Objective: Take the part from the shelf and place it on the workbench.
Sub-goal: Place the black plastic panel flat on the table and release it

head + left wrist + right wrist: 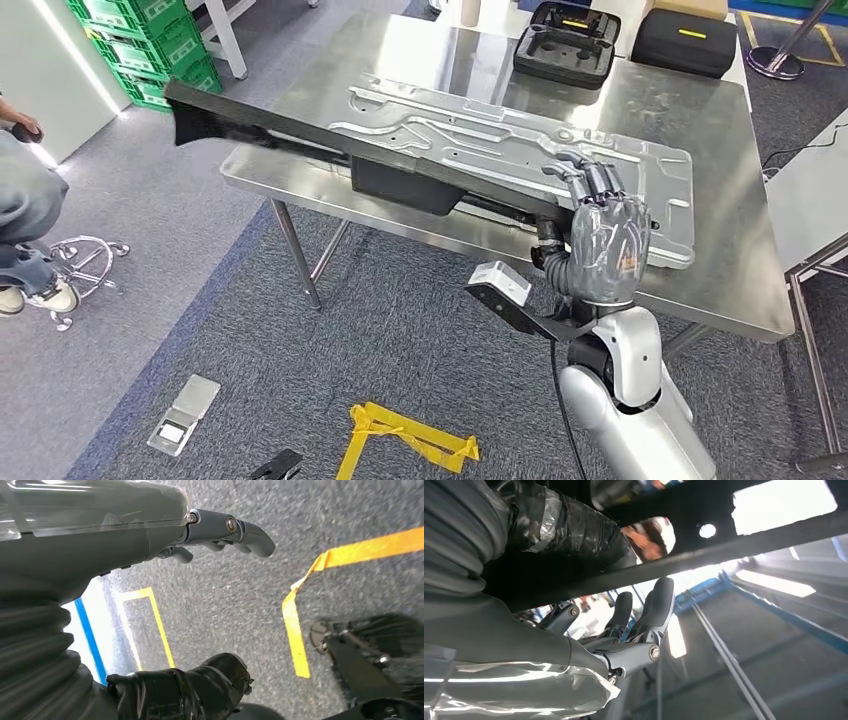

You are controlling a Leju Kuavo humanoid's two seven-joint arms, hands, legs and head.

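Note:
A long black part with a boxy block under its middle stretches across the front left of the steel workbench. Its far end sticks out past the bench's left corner. My right hand grips the part's near end at the bench's front edge. In the right wrist view the black bar passes between the taped thumb and the fingers of my right hand. Whether the part touches the bench I cannot tell. My left hand hangs over the floor, fingers apart and holding nothing.
A large stamped silver panel lies on the bench under and behind the part. Two black cases stand at the back. A seated person and a chair base are at the left. Yellow tape lies on the carpet.

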